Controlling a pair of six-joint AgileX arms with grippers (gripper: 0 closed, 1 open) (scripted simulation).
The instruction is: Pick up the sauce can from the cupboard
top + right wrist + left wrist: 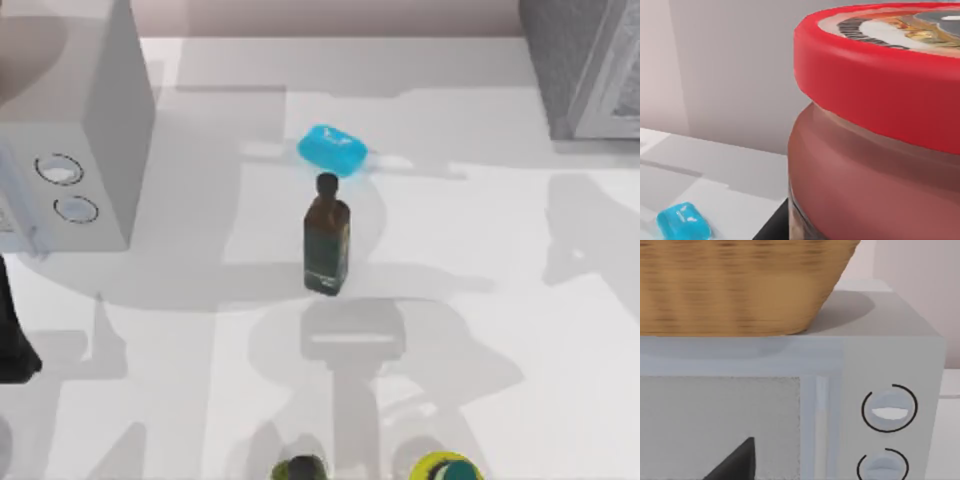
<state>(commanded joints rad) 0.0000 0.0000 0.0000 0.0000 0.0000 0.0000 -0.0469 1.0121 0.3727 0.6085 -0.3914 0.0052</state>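
The sauce can (875, 125) looms very close in the right wrist view, with a red lid, a pale printed label on top and reddish-brown sides. A dark part of my right gripper (774, 225) shows right beside the can's lower side. The dark grey cupboard (590, 65) stands at the table's far right corner. My left arm (15, 340) is parked at the left edge, and a dark tip of my left gripper (735, 465) shows in front of the pale box.
A pale box with two round dials (70, 150) stands at the far left, with a wicker basket (740, 285) on top. A dark brown bottle (327, 240) stands mid-table, a blue block (333, 148) behind it. Two round tops (445, 467) poke in at the front edge.
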